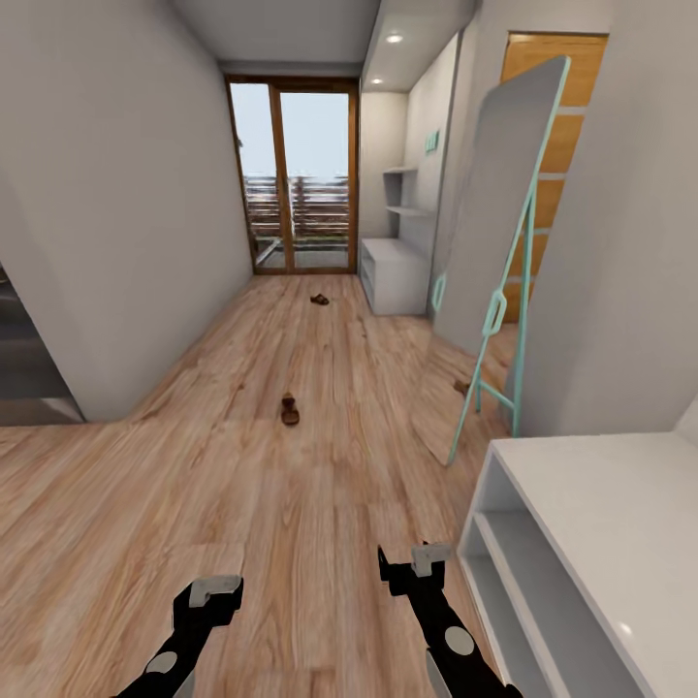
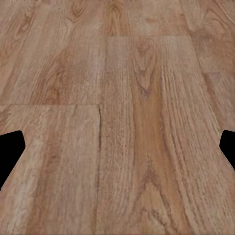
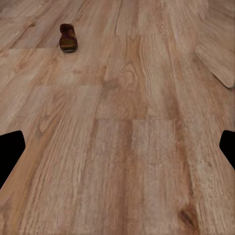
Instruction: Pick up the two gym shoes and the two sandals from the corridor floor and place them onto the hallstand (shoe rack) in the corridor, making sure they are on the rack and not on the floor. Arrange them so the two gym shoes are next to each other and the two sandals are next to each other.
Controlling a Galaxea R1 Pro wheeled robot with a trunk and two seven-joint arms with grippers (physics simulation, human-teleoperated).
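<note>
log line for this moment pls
phase: approach | left claw: open, empty | right claw: open, empty | near sandal: floor | far sandal: floor

Head camera faces down corridor; wrist cameras look low over floor (image 2: 117,117); right shares near sandal (image 3: 68,38).

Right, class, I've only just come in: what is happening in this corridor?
A two-armed robot is facing down a corridor with both end effectors, left and right, open and empty above the wooden floor. Two brown sandals lie on the floor, one nearer, one farther towards the glass door. A white shoe rack stands at the robot's right, nothing on its visible top.
</note>
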